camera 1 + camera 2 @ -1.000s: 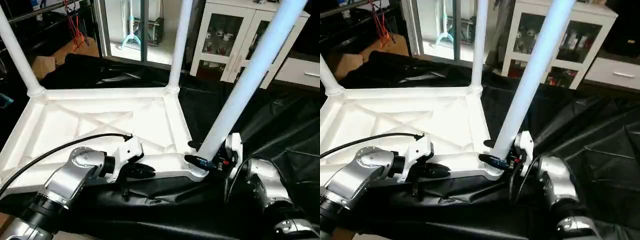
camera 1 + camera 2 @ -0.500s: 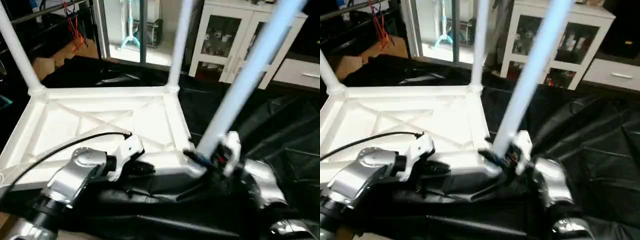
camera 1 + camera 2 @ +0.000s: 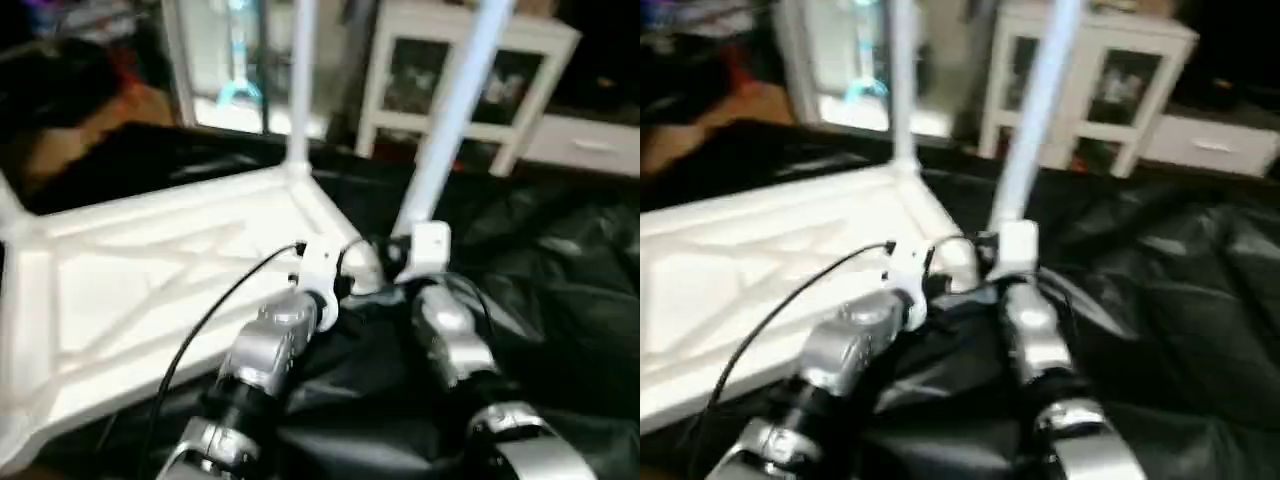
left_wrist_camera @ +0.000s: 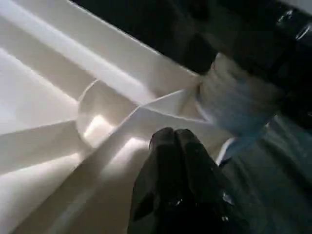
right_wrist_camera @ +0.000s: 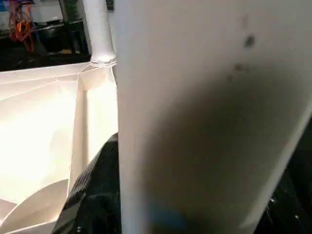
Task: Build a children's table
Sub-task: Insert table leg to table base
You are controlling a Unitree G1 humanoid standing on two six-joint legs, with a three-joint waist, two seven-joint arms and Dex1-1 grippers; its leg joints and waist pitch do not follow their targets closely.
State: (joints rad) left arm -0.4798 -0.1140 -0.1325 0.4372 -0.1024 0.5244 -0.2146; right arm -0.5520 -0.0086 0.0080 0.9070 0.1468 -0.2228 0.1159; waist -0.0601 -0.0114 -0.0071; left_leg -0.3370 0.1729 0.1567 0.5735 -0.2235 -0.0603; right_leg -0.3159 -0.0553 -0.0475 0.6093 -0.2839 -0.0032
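Children's table (image 3: 150, 270): upside down on black sheeting, three legs visibly standing.
My right pincer (image 3: 395, 262) grips the near leg (image 3: 450, 110) at its socket; my left pincer (image 4: 175, 146) is closed, empty, on the rim.

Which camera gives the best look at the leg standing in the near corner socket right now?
The left eye view: the near leg shows as a long stretch rising from the tabletop corner behind the wrists. The right eye view shows much the same. The right wrist view has it very close, a broad white surface. The left wrist view catches its blurred base.
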